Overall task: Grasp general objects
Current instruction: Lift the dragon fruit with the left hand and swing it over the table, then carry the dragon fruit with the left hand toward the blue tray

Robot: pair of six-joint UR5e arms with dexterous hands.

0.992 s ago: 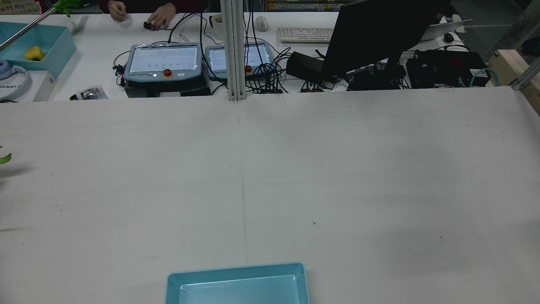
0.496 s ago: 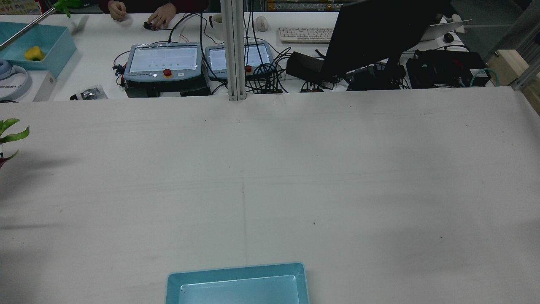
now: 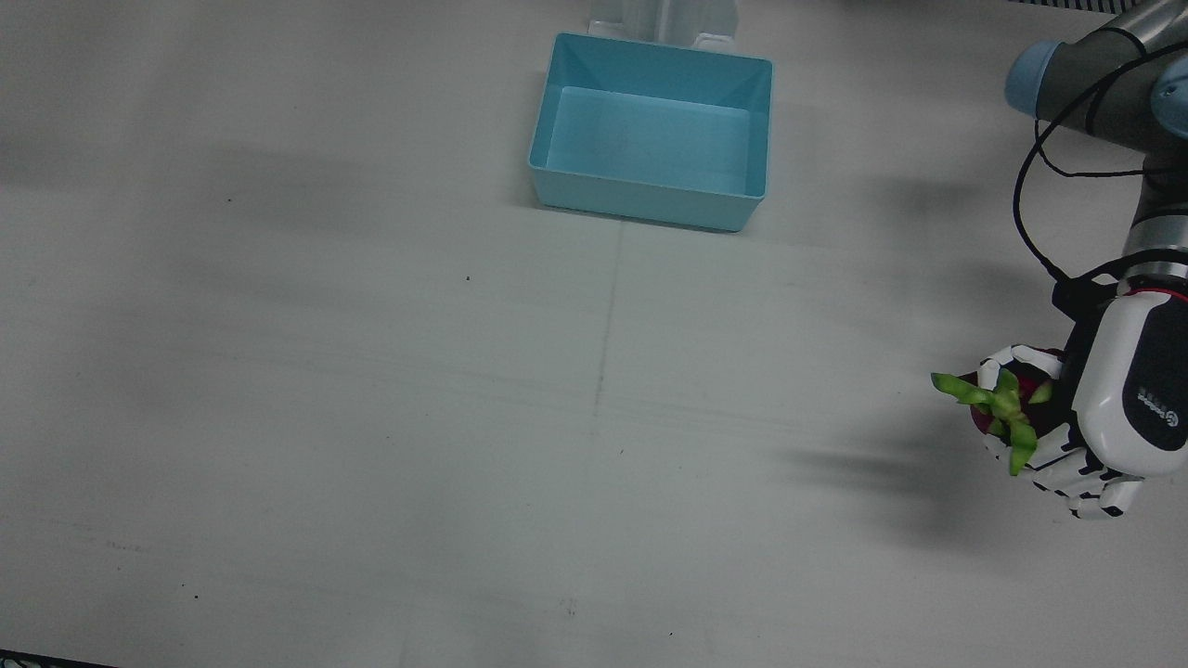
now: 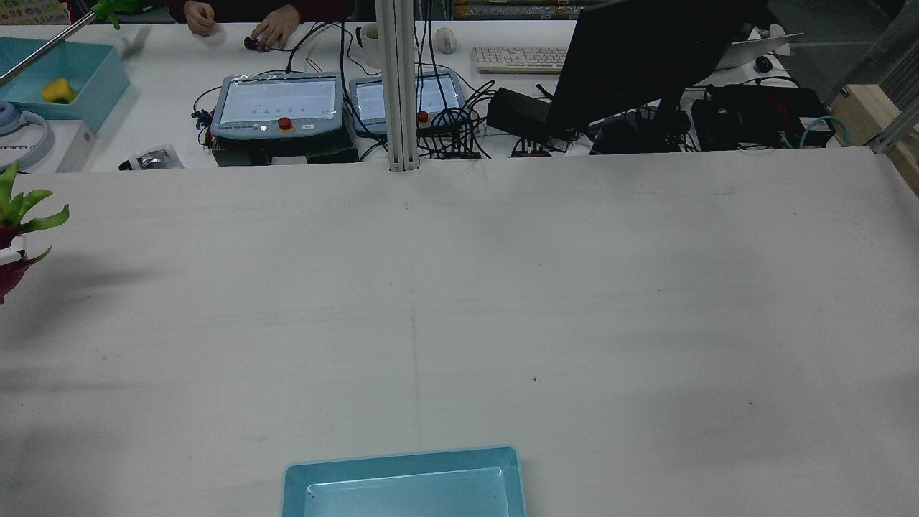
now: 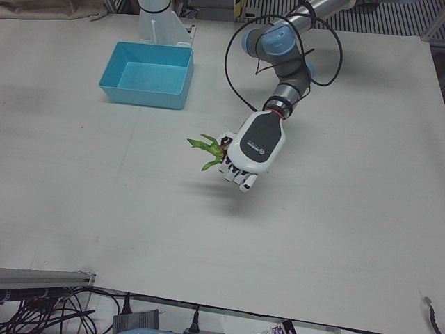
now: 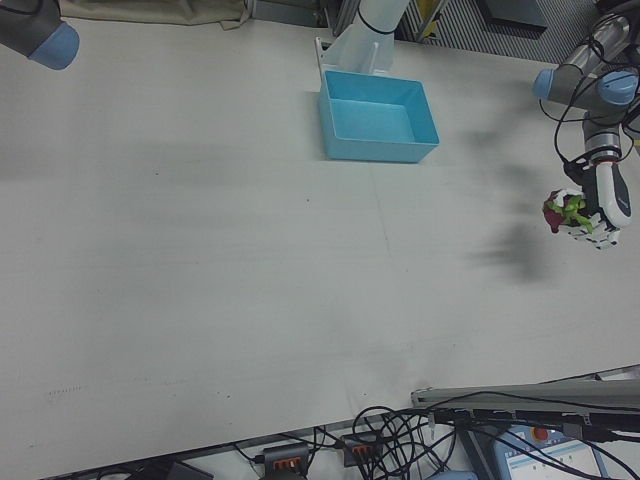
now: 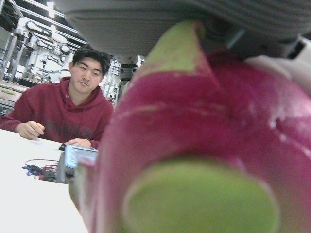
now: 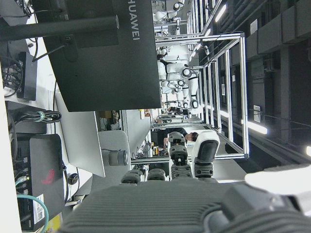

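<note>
A wide white table is filling most of every fixed view. Its surface is carrying only one container, a light blue bin, which is sitting at the far middle of the front view, close to the arm pedestals, with nothing showing inside it.

The left arm is reaching out over the table on the right side of the front views, and a black cable is looping alongside it. At its end, the left hand is hanging above the table surface, casting a soft shadow on the white top below and to the left of it.

The left hand's white fingers are wrapping around a dragon fruit, a dark magenta fruit with bright green leafy scales, and are clamping it clear of the table. The green scales are sticking out past the fingers toward the middle of the table. The fruit is well apart from the blue bin. In the rear view only a sliver of the fruit is showing at the left edge.

In the left hand view, the fruit's magenta skin is filling much of the middle and right of the picture.

In the right hand view, the right hand is showing dark fingers pointing up with nothing between them; whether they are spread or together is unclear.
</note>
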